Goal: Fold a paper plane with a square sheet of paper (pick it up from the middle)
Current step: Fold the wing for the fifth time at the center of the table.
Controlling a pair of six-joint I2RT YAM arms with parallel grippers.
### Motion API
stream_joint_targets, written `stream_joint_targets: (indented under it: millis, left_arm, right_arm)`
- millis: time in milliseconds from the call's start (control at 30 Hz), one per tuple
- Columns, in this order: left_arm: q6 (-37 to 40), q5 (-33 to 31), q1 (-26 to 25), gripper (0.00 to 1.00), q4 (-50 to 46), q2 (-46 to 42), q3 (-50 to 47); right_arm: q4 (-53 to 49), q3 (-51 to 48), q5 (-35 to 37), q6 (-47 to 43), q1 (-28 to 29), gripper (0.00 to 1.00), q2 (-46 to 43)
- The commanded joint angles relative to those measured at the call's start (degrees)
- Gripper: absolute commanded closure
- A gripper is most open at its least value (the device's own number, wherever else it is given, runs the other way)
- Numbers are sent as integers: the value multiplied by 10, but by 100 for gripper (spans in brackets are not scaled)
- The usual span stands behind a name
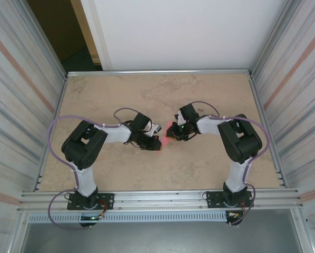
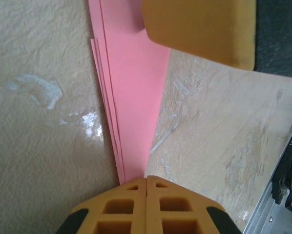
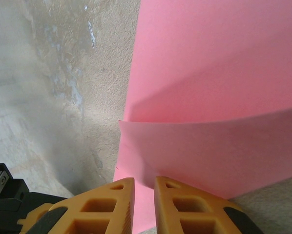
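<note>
Pink paper (image 2: 136,97), creased into a narrow layered wedge, lies on the table (image 1: 120,174) midway between the two arms. Its sharp tip runs right up to the left fingers (image 2: 136,195), which are pressed together; whether the tip is nipped between them or merely pinned beneath them we cannot tell. At the wide end the right fingers (image 3: 124,195) stand a sliver apart with pink showing in the gap, and a flap of the sheet arches up from the table toward them, but we judge them not clamped on that flap. The risk we see lies in the fold: if the right arm carries the flap over off the line of the existing creases, the new crease will land crooked and the plane will come out lopsided. If the left fingers slip at the tip, the whole wedge can swivel on the smooth top, and a hard pull against a pinned tip could tear such thin stock. The table is beige and marbled, with shiny smears (image 2: 38,90), and has a metal rail (image 1: 163,197) at its near edge. Ribbed panels (image 1: 15,79) wall both sides, with a white wall (image 1: 189,31) behind and a dark opening (image 1: 57,31) at the far left.
</note>
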Motion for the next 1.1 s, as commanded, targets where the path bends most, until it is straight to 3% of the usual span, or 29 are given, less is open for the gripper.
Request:
stream_joint_targets:
  millis: [0,300,700,900,1067]
  left_arm:
    - [-6,-11,-4,97,-60,5,-25]
    - [-3,-18,-4,97,-86,-53,-38]
    - [18,-53,-4,97,-127,-54,-26]
    - [7,-32,-4,95,-67,-121,-9]
    - [-29,-21,-5,95,-13,-77,16]
  right_arm:
    - [-28,5,35,2,0,81,21]
    - [-31,7,36,1,0,81,26]
    - [-32,9,34,5,1,81,33]
    - [-33,11,32,12,4,81,31]
    - [-33,13,31,24,4,82,28]
